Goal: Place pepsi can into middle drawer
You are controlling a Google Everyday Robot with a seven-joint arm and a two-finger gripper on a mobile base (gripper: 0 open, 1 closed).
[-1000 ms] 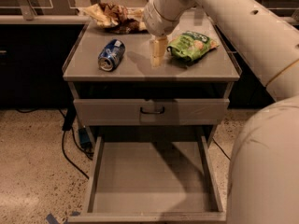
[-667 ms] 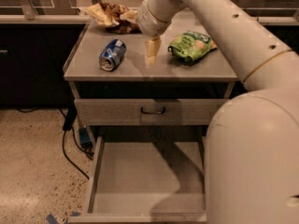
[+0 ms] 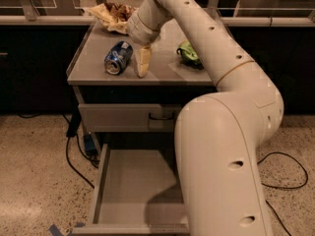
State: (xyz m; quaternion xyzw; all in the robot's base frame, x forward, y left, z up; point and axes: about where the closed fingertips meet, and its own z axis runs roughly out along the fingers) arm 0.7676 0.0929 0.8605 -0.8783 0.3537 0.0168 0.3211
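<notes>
The blue pepsi can (image 3: 118, 58) lies on its side on the grey cabinet top (image 3: 88, 65), left of centre. My gripper (image 3: 142, 61) points down onto the top just right of the can, close beside it and not holding it. Below, the middle drawer (image 3: 133, 181) is pulled out, a shallow grey tray with nothing lying on the part of its floor that shows. My arm (image 3: 226, 146) hides the drawer's right part.
A green snack bag (image 3: 188, 53) lies right of the gripper, partly behind the arm. A brown-and-yellow snack bag (image 3: 113, 14) lies at the back left. The closed drawer front with black handle (image 3: 128, 117) sits above the open drawer. Cables (image 3: 74, 151) run on the floor.
The gripper has moved left, closer to the can. The arm's elbow has swung into the foreground and now covers the right side of the drawer and part of the green bag.
</notes>
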